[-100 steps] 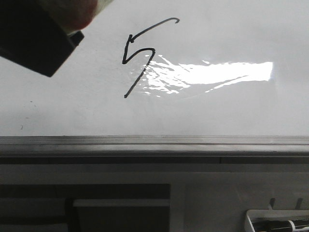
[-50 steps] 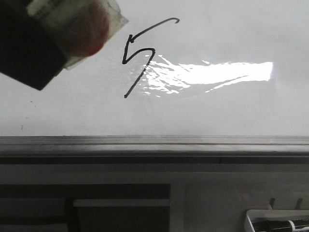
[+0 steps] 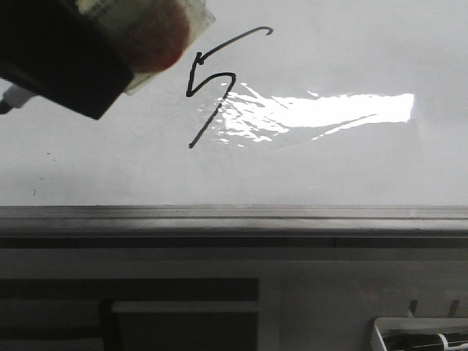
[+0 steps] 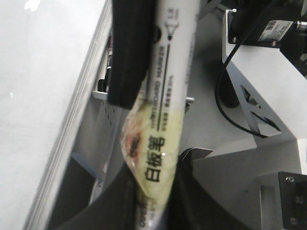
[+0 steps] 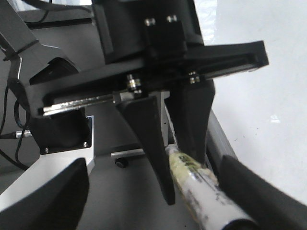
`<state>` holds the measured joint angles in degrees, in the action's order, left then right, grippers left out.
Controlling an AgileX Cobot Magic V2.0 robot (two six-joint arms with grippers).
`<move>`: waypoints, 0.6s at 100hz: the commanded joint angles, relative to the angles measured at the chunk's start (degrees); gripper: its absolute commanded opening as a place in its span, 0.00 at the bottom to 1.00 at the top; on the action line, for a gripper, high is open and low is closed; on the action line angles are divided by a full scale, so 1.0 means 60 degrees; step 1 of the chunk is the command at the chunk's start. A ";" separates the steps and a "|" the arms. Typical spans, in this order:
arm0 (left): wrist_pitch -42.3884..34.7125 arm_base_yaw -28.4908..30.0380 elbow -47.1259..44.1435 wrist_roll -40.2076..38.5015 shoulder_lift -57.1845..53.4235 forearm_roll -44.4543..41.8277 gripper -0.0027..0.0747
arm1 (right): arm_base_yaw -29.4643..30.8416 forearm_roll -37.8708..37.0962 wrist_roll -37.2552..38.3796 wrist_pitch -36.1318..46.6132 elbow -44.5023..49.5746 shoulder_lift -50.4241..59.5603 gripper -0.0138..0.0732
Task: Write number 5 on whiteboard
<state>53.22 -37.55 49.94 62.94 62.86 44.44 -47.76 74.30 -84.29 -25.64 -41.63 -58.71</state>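
Note:
The number 5 (image 3: 212, 80) is drawn in thin black line on the whiteboard (image 3: 329, 168), left of a bright glare patch. A white marker (image 4: 165, 96) with yellowish tape round its middle is held in my left gripper (image 4: 153, 206), which is shut on the taped part. In the right wrist view the left gripper's dark fingers (image 5: 153, 143) pinch the marker (image 5: 201, 191). My right gripper (image 5: 151, 163) is open, its wide-spread fingers on either side of the marker's near end. In the front view a dark gripper body (image 3: 58, 58) and the taped marker (image 3: 153, 33) hang at the upper left, left of the 5.
A grey metal rail (image 3: 234, 216) runs along the board's near edge. A white tray (image 3: 420, 338) with markers sits below at the right. White arm bases and black cables (image 4: 259, 96) stand beside the board.
The dark gripper body and the taped marker have moved right, closer to the 5. The marker's tip now shows at the left edge. The 5 is unchanged.

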 commanded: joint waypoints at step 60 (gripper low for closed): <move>-0.5949 0.0037 -0.1645 -0.2972 -0.0125 0.1978 0.01 | -0.0008 0.0224 0.0339 0.2669 -0.0134 0.3081 0.08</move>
<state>24.95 -37.03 38.69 49.14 62.86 53.87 -47.76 74.57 -82.57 -11.53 -41.39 -40.78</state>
